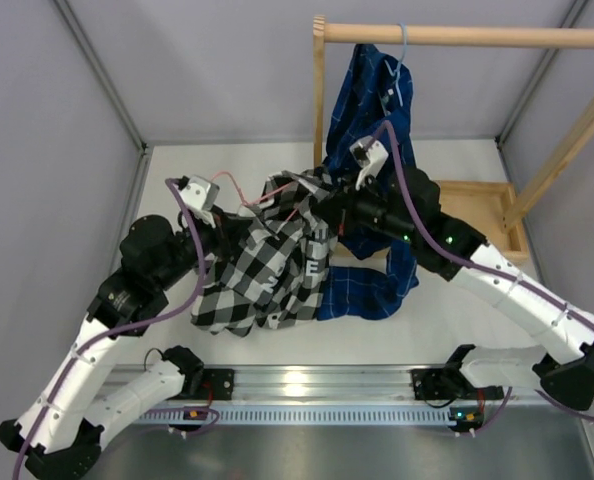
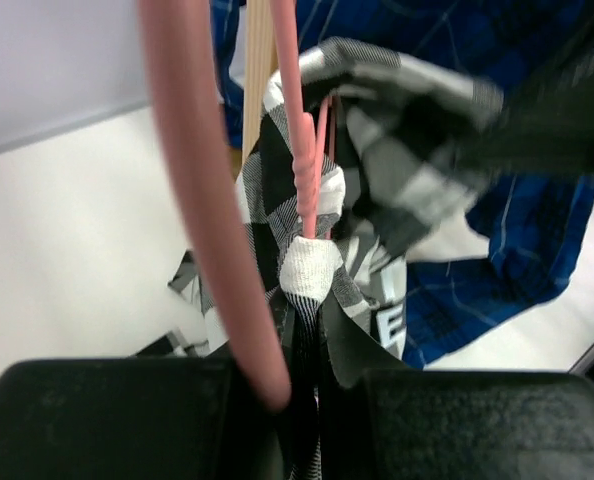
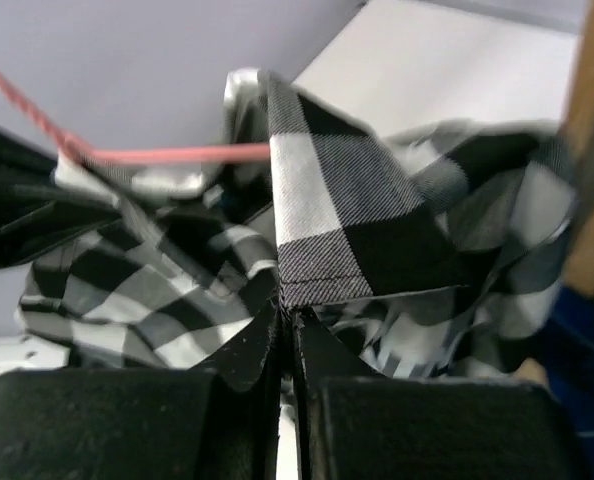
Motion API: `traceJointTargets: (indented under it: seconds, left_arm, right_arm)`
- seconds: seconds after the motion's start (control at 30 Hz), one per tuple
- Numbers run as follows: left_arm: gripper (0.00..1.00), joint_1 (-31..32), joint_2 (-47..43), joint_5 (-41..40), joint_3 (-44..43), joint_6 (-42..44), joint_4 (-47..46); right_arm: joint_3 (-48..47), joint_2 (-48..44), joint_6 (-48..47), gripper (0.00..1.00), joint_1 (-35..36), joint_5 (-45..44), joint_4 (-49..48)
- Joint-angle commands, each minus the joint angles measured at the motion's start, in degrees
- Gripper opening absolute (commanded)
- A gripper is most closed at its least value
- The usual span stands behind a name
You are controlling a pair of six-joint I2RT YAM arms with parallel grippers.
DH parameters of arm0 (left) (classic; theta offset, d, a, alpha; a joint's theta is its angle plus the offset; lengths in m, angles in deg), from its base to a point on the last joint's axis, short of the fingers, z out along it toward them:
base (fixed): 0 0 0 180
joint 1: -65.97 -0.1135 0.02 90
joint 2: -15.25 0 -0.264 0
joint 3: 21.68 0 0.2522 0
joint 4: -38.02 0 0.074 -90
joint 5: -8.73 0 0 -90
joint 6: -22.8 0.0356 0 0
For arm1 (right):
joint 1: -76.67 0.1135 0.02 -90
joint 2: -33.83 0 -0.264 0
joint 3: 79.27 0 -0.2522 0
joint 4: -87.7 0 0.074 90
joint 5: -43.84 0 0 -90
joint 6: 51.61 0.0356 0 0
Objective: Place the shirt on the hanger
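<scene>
The black-and-white check shirt (image 1: pixel 267 265) hangs bunched between my two grippers, its lower part resting on the table. The pink wire hanger (image 1: pixel 239 190) is partly inside it. My left gripper (image 1: pixel 235 210) is shut on the hanger (image 2: pixel 205 200) at the fingertips (image 2: pixel 312 375), with a fold of shirt cloth (image 2: pixel 377 160) pinched alongside; the hanger's twisted neck (image 2: pixel 307 170) stands just beyond. My right gripper (image 1: pixel 329 198) is shut on a stitched edge of the shirt (image 3: pixel 337 220), fingers closed together (image 3: pixel 289 325). The hanger wire (image 3: pixel 177 154) runs across behind the cloth.
A dark blue plaid shirt (image 1: pixel 377 110) hangs on a light blue hanger (image 1: pixel 401 55) from the wooden rail (image 1: pixel 467 35) and trails onto the table (image 1: pixel 372 290), right behind my right gripper. The rack's post (image 1: pixel 319 90) and base (image 1: pixel 487 205) stand at back right.
</scene>
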Motion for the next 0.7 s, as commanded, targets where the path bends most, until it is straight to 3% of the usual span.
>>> traceJointTargets:
  seconds: [0.0, 0.23, 0.3, 0.4, 0.5, 0.53, 0.6, 0.67]
  left_arm:
    - [0.00, -0.04, 0.29, -4.12, -0.61, -6.11, -14.09]
    - [0.00, -0.21, 11.20, 7.98, -9.22, -9.63, -17.61]
    - [0.00, -0.21, 10.68, 10.20, -9.41, -9.46, -19.38]
    - [0.00, -0.30, 10.67, 10.21, -11.42, -6.66, -17.73]
    - [0.00, -0.39, 12.96, 14.76, -16.17, 0.18, -8.86]
    - [0.00, -0.39, 13.05, 17.30, -16.53, 2.30, -5.88]
    - [0.00, -0.39, 11.74, 25.04, -14.87, 6.52, -5.15]
    - [0.00, -0.39, 9.90, 29.87, -11.54, 7.85, -5.23]
  right_arm:
    - [8.95, -3.53, 11.31, 0.00, 3.06, 9.73, -18.99]
    - [20.91, -6.33, 14.41, 0.00, 5.45, 7.37, -28.60]
    - [22.93, -8.97, 12.92, 0.07, 4.92, 5.43, -26.94]
    - [24.96, -13.18, 9.15, 0.18, 3.60, 6.39, -19.94]
    - [27.50, -21.96, 4.41, 0.53, 2.81, 4.20, -9.14]
    - [27.60, -26.94, 2.82, 0.59, 2.63, 4.02, -6.22]
    - [26.04, -31.19, -1.30, 0.62, 2.46, 4.28, -0.06]
    - [23.49, -34.80, -3.86, 0.56, 2.37, 6.38, 8.03]
